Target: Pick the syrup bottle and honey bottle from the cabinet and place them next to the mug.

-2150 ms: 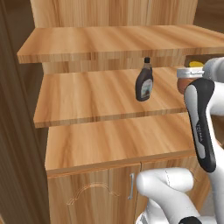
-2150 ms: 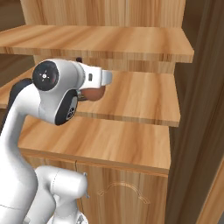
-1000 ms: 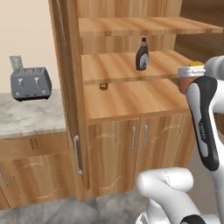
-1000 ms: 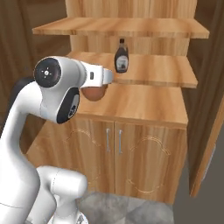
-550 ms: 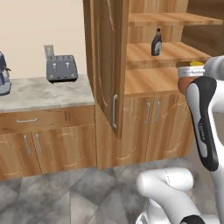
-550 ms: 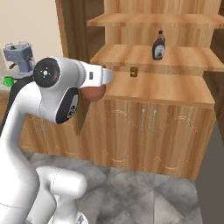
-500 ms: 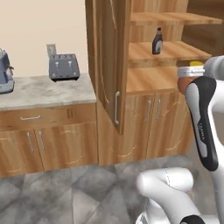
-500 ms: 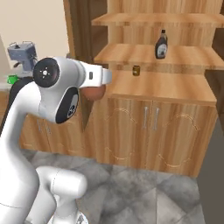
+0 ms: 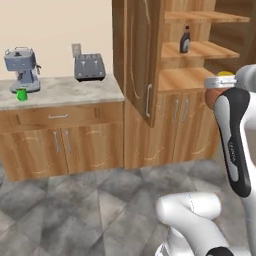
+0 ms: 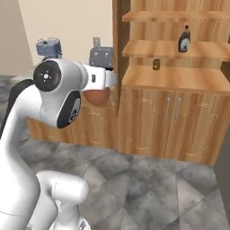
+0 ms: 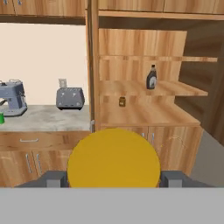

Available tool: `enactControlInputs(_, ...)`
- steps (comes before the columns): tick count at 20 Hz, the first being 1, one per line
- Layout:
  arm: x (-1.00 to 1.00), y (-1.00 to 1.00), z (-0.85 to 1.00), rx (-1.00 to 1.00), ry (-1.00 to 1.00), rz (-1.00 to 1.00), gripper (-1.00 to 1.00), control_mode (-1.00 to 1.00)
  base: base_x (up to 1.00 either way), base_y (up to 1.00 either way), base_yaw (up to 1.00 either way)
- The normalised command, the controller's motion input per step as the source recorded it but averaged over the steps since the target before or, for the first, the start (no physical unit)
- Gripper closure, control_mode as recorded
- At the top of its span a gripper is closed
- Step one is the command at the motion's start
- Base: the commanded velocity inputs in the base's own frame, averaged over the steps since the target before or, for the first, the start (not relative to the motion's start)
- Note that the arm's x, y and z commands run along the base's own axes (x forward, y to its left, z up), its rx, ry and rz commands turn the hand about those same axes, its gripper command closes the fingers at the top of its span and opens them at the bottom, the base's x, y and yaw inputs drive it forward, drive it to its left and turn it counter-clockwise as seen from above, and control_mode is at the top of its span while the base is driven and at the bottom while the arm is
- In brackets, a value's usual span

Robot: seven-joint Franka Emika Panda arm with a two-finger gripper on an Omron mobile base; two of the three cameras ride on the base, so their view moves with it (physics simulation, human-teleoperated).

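**One bottle in hand, one on the shelf**

Two dark finger tips (image 11: 54,178) flank the yellow-orange lid of the honey bottle (image 11: 113,157) in your hand view — the jaws are clamped on it, one pad on each side. From the left base view you see the same jar (image 9: 216,94) carried at the end of the arm, lid up, well out in front of the cabinet (image 9: 182,112). In the right base view its reddish-brown body (image 10: 95,96) hangs just under the white wrist.

Beyond it, the syrup bottle (image 11: 151,78) stands upright on the cabinet's middle shelf, about halfway along. A small dark jar (image 11: 122,101) sits on the ledge below it.

Off to your left, the tabletop (image 9: 60,90) carries a toaster (image 9: 89,67) and a grey coffee machine (image 9: 22,67). The mug (image 9: 21,94) — bright green — stands just in front of that machine, well apart from the cabinet and from the jar you hold.
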Motion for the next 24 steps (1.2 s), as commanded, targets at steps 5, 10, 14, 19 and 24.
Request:
enactControlInputs(5,0.0,0.0,0.0,0.0,0.0,0.0,1.0,1.0,0.07,0.86,0.0)
enactControlInputs(10,0.0,0.0,0.0,0.0,0.0,0.0,1.0,1.0,0.4,0.83,-0.01)
enactControlInputs(14,0.0,0.0,0.0,0.0,0.0,0.0,1.0,1.0,0.85,0.56,-0.06)
enactControlInputs(19,0.0,0.0,0.0,0.0,0.0,0.0,1.0,1.0,1.0,0.49,-0.13)
enactControlInputs(24,0.0,0.0,0.0,0.0,0.0,0.0,1.0,1.0,1.0,0.6,-0.13)
